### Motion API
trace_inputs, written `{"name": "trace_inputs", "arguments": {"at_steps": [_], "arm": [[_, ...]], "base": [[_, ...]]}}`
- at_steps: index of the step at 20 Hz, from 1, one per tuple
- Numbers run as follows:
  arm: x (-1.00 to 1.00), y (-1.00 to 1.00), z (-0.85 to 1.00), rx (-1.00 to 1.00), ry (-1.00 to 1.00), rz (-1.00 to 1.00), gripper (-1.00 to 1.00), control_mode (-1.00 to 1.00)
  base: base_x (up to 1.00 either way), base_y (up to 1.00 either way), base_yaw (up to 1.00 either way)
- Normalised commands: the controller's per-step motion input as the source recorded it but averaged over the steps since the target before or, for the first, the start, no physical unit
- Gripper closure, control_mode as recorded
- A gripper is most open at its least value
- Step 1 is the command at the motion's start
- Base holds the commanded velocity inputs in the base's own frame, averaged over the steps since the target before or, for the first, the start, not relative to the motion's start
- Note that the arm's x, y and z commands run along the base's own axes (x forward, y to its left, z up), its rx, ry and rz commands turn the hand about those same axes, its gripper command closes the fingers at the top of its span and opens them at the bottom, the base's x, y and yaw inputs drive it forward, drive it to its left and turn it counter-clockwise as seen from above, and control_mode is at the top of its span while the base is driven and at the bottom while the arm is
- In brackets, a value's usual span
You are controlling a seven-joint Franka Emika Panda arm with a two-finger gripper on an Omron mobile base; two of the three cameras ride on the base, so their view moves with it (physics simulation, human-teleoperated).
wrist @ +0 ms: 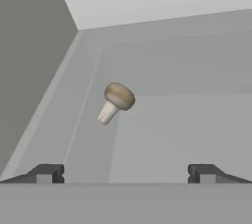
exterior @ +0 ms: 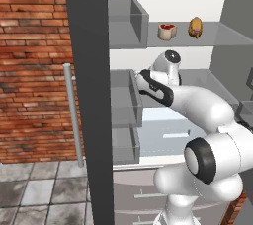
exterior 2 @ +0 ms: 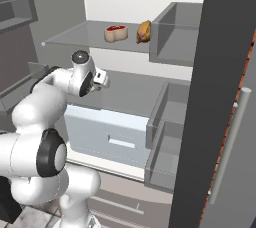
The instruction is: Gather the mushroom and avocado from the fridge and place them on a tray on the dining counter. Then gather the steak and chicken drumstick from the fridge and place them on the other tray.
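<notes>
Brick wall flanks the open fridge (exterior: 89,95), whose grey shelves hold the food. On the upper shelf (exterior 2: 80,34) the steak (exterior 2: 115,33) and the chicken drumstick (exterior 2: 144,32) lie just beside each other. The arm reaches onto the middle shelf, where the mushroom (wrist: 115,101) lies on its side near the back corner. The gripper (wrist: 125,174) is wide open and holds nothing. Judged from this, the first pick is in hand: the next move calls for advancing, shifting slightly towards the mushroom, then closing on its cap.
</notes>
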Motion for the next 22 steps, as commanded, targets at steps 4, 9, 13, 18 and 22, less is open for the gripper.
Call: {"name": "trace_inputs", "arguments": {"at_steps": [4,9,13,18,22], "arm": [[0.36,0.02,-0.26,0.0,0.0,0.0,-1.0,-1.0],[0.33,0.07,-0.21,0.0,0.0,0.0,-1.0,-1.0],[0.34,0.09,-0.17,0.0,0.01,0.0,-1.0,-1.0],[0.34,0.07,-0.17,0.0,0.01,0.0,-1.0,-1.0],[0.38,0.07,-0.15,0.0,0.0,0.0,-1.0,-1.0]], "base": [[0.0,0.0,0.0],[0.0,0.0,0.0],[0.0,0.0,0.0],[0.0,0.0,0.0],[0.0,0.0,0.0]]}}
